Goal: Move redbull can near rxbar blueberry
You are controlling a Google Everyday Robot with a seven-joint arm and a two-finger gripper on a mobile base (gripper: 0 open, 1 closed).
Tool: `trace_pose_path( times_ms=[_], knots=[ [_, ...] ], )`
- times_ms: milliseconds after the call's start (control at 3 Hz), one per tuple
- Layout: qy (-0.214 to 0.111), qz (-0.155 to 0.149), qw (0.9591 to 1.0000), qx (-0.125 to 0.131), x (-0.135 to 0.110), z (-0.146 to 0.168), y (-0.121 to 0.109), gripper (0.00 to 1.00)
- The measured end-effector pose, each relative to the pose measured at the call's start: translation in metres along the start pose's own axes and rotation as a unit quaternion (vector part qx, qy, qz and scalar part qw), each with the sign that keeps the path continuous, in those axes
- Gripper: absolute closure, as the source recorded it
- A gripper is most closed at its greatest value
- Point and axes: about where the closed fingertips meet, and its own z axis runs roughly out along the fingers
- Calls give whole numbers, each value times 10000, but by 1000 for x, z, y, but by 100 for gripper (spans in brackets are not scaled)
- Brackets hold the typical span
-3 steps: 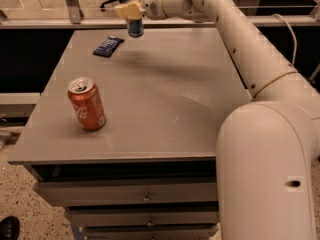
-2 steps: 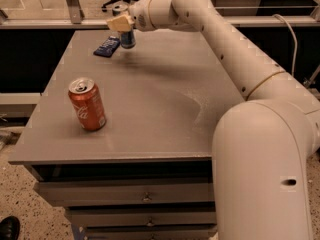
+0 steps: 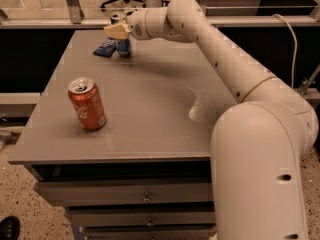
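The redbull can (image 3: 124, 47), slim and blue with a silver top, stands upright at the far left of the grey table (image 3: 150, 109). Its base is at or just above the tabletop. My gripper (image 3: 119, 32) is shut on the can's upper half, with its pale fingers (image 3: 115, 31) across it. The rxbar blueberry (image 3: 105, 48), a flat dark blue wrapper, lies just left of the can, nearly touching it.
A red cola can (image 3: 87, 104) stands upright at the front left of the table. My arm (image 3: 225, 59) stretches over the table's right side. Drawers (image 3: 145, 196) sit under the tabletop. A rail and an office chair base are behind the far edge.
My gripper has carried the redbull can left and down, from above the table's far edge to right beside the rxbar blueberry. The cola can has not moved.
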Motion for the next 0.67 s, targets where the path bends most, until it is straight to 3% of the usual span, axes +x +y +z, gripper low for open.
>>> trace_pose_path(
  times_ms=[333,667],
  knots=[
    [-193,133,9997,13,-3,1,-9,97],
    [-245,231,9994,7,-3,2,-13,74]
  ],
)
